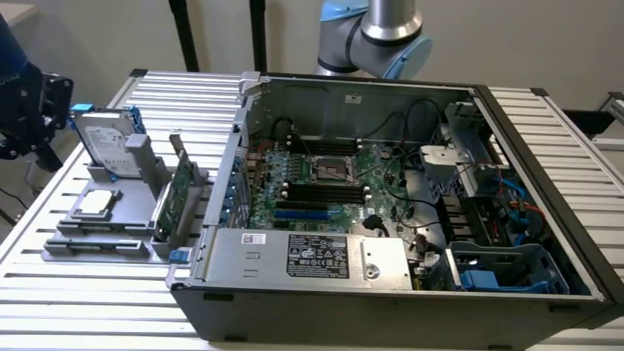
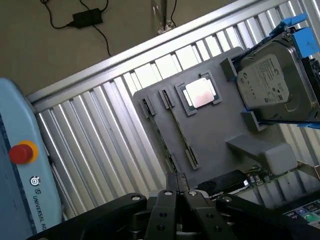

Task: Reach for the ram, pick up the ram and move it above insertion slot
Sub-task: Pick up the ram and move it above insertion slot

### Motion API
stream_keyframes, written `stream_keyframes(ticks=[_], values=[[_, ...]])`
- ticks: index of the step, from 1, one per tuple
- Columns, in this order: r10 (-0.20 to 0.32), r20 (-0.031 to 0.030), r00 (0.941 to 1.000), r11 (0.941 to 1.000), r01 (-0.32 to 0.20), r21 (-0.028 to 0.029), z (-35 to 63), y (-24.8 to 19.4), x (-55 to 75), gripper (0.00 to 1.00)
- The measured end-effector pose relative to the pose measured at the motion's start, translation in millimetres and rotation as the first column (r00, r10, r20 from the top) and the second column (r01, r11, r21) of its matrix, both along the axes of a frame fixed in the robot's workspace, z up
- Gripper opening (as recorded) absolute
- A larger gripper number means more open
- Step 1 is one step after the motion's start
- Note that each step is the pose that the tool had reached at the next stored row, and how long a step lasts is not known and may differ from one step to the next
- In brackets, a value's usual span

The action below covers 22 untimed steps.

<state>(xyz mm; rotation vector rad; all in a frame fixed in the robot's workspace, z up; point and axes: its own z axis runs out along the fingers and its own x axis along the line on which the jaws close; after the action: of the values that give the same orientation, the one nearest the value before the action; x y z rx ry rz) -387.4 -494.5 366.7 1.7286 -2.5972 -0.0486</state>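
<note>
The ram (image 2: 162,136) stands on edge in a slot of the grey holder (image 2: 220,125), seen as a thin dark strip between two end clips. My gripper (image 2: 178,191) hangs above the table beside that holder, a short way from the ram, with its dark fingers (image 2: 167,200) pressed together and nothing between them. In the exterior view the gripper (image 1: 39,142) is at the far left, beyond the holder (image 1: 98,219). The black memory slots (image 1: 322,191) lie on the motherboard inside the open computer case (image 1: 546,146).
The holder also carries a silver hard drive (image 1: 102,139) in a blue frame, a processor chip (image 1: 98,202) and an upright green expansion card (image 1: 174,196). A teach pendant with a red button (image 2: 21,152) lies nearby. The case's power supply (image 1: 312,256) sits along its near wall.
</note>
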Motion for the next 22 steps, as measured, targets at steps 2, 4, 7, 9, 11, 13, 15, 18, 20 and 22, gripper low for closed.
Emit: stream_keyframes(ticks=[2, 4, 7, 9, 11, 13, 15, 18, 20, 22], values=[[0.036, 0.0, 0.9994, 0.9994, -0.036, 0.0, -0.2, 0.0, 0.0, 0.11], [0.074, 0.0, 0.9973, 0.9973, -0.074, 0.0, -0.4, 0.0, 0.0, 0.11], [0.127, 0.0, 0.9919, 0.9919, -0.127, 0.0, -0.8, 0.0, 0.0, 0.11], [0.163, 0.0001, 0.9867, 0.9867, -0.163, 0.0, -1.0, 0.0, 0.0, 0.11], [0.199, 0.0, 0.9801, 0.9801, -0.199, 0.0, -1.2, 0.0, 0.0, 0.11], [0.234, 0.0, 0.9723, 0.9723, -0.234, 0.0, -1.6, 0.0, 0.0, 0.11], [0.269, -0.0001, 0.9631, 0.9631, -0.269, -0.0001, -2.0, 0.0, 0.0, 0.11], [0.322, -0.0001, 0.9468, 0.9468, -0.322, -0.0001, -3.1, 0.0, 0.0, 0.11], [0.356, 0.0, 0.9346, 0.9346, -0.356, 0.0, -3.9, 0.0, 0.0, 0.11], [0.39, 0.0, 0.9206, 0.9206, -0.39, 0.0, -4.7, 0.0, 0.0, 0.11]])
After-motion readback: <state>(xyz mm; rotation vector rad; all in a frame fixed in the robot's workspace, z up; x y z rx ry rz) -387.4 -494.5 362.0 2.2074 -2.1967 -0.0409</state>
